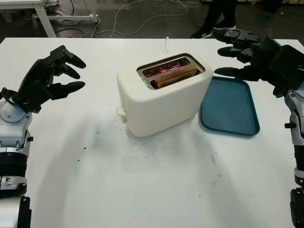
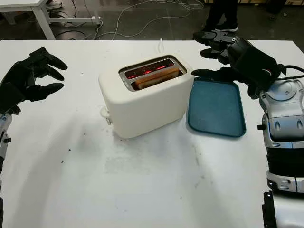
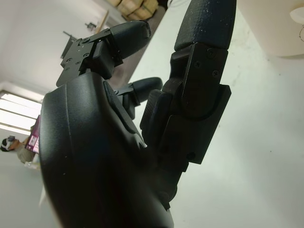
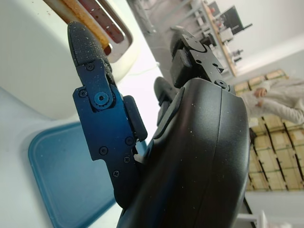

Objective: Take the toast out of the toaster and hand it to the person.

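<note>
**Toast in the slot, both hands empty and apart**

The robot's black three-finger left hand [image 1: 45,78] hovers above the white table [image 1: 142,190] at its left side, holding nothing, well apart from the toaster. At centre stands the cream plastic two-slot toaster [image 1: 164,97], its elements glowing red; the browned slice of toast [image 1: 175,76] sits in the nearer slot. Just right of it lies a flat blue rectangular tray [image 1: 230,107]. The right hand [image 2: 237,57] hangs over the tray's far edge, released, near the toaster yet clear of the toast.
</note>
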Controlling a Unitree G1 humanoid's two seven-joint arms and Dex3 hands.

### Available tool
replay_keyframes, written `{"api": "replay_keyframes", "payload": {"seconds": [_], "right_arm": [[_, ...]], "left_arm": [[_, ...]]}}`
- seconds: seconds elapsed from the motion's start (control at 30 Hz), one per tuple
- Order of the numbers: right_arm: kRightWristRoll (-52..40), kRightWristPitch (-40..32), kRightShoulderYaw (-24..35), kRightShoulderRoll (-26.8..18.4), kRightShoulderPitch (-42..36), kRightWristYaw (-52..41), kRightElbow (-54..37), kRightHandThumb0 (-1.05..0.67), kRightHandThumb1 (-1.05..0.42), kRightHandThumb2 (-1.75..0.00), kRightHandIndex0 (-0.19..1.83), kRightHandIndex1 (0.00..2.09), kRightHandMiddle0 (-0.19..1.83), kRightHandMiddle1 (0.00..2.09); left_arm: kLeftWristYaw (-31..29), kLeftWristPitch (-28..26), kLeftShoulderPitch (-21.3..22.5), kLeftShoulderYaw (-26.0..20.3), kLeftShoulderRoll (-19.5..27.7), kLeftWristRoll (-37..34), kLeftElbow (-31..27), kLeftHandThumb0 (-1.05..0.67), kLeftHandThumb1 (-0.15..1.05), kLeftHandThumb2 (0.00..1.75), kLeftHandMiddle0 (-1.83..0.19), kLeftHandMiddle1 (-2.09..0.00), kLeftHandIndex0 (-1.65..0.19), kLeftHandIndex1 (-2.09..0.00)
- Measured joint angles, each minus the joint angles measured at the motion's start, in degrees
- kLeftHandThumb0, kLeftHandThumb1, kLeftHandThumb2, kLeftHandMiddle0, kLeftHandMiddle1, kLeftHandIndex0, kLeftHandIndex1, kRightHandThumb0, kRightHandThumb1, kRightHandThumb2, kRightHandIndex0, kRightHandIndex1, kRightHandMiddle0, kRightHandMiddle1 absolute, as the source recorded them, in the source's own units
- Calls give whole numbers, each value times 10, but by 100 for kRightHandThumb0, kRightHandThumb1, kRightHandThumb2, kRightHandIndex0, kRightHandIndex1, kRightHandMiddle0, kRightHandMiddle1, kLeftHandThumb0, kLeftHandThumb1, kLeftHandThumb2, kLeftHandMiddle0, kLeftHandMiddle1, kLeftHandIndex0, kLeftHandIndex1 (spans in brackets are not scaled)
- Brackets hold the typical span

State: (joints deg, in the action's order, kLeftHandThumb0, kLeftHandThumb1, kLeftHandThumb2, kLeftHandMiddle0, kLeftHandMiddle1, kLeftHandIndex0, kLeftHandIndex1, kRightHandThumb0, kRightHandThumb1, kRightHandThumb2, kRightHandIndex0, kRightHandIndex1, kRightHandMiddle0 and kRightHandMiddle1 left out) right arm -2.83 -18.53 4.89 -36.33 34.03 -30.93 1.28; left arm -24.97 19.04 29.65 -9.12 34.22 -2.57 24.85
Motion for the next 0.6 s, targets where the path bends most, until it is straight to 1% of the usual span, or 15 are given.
{"api": "replay_keyframes", "payload": {"seconds": [0.2,0.33,0.4,0.5,0.6], "right_arm": [[0,0,0,0,0,0,0,-65,-80,0,0,64,28,8],[0,0,0,0,0,0,0,-68,-80,0,0,66,29,8],[3,0,0,0,0,1,0,-68,-80,0,0,66,29,8],[0,0,0,0,0,1,0,-63,-80,0,0,59,26,6],[-2,0,0,0,0,0,0,-62,-81,0,0,60,26,7]], "left_arm": [[0,-1,0,0,0,0,-3,-105,92,15,-17,-153,-19,-140],[0,-1,0,0,0,0,-3,-105,92,14,-16,-152,-18,-140],[0,-1,0,0,0,0,-3,-105,92,14,-16,-152,-18,-140],[0,-1,0,0,0,0,-3,-105,92,14,-16,-153,-18,-140],[0,-1,0,0,0,0,-3,-105,92,14,-16,-152,-18,-140]]}}
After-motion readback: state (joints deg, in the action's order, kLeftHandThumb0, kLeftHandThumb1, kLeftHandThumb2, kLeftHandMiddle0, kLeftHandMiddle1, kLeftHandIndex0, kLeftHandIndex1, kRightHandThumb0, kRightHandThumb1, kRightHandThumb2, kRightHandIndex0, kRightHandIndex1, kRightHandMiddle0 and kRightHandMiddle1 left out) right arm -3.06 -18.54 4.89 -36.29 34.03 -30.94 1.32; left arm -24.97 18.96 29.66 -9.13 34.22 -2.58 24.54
